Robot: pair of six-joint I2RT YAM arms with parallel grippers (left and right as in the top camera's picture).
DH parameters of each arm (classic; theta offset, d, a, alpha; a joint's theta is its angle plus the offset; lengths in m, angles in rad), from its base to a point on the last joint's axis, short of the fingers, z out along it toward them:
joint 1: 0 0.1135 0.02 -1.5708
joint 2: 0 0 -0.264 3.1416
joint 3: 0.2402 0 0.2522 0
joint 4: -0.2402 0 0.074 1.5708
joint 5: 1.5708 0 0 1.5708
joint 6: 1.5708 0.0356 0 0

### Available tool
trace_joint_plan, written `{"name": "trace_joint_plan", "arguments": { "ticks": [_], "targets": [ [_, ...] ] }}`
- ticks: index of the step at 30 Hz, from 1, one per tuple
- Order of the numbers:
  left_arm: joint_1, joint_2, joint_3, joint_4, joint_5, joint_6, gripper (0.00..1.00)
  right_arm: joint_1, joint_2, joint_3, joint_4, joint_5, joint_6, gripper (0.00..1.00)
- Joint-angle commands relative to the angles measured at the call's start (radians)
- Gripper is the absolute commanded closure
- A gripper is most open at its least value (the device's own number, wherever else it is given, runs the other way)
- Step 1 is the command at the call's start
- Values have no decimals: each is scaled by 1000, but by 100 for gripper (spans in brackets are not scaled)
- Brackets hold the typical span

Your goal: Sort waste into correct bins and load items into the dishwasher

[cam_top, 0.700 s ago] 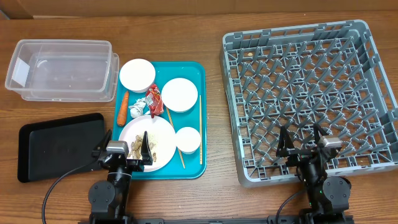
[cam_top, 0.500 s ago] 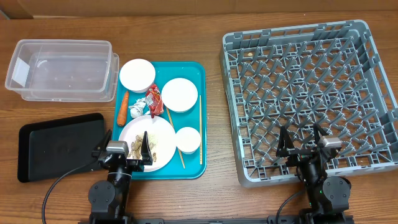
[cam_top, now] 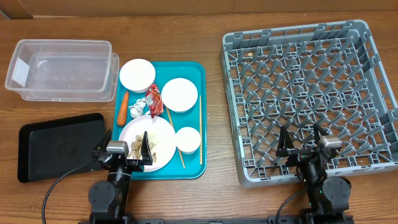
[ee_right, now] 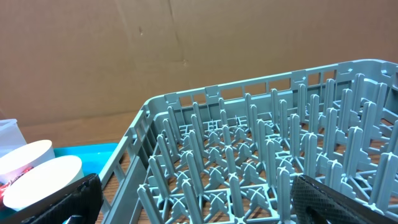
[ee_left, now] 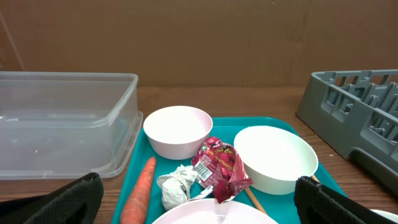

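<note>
On a teal tray (cam_top: 194, 70) lie an orange carrot (cam_top: 122, 107), a red wrapper (cam_top: 153, 99), a white tissue (cam_top: 137, 108), three white bowls (cam_top: 137, 74) (cam_top: 180, 94) (cam_top: 188, 140), a white plate (cam_top: 144, 132) with peanut shells and rice crumbs (cam_top: 153, 147), and two chopsticks (cam_top: 200, 124). The clear tub (cam_top: 62, 70) and black tray (cam_top: 59, 146) are at left, the grey dish rack (cam_top: 311, 93) at right. My left gripper (cam_top: 122, 148) is open and empty over the plate's near edge. My right gripper (cam_top: 303, 142) is open and empty over the rack's near edge. The left wrist view shows the carrot (ee_left: 139, 196), tissue (ee_left: 175, 190) and wrapper (ee_left: 221, 168).
The clear tub (ee_left: 62, 124) and dish rack (ee_left: 354, 118) flank the tray in the left wrist view. The right wrist view shows rack pegs (ee_right: 249, 155) and two bowls (ee_right: 37, 174) at left. A cardboard wall stands behind the table.
</note>
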Motion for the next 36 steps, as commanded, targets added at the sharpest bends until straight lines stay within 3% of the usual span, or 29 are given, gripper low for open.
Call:
{"name": "trace_joint_plan", "arguments": {
  "ticks": [1,29,36],
  "targets": [
    [-2,-8,-4,-1,-7,13,0,5,-10,-10,7,6,-6,0],
    [-2,-8,-4,0,-10,12,0,5,-10,-10,9,6,-6,0],
    [-1,-8,1,-12,-35,11,0,5,-10,7,-5,6,61,0]
  ]
}}
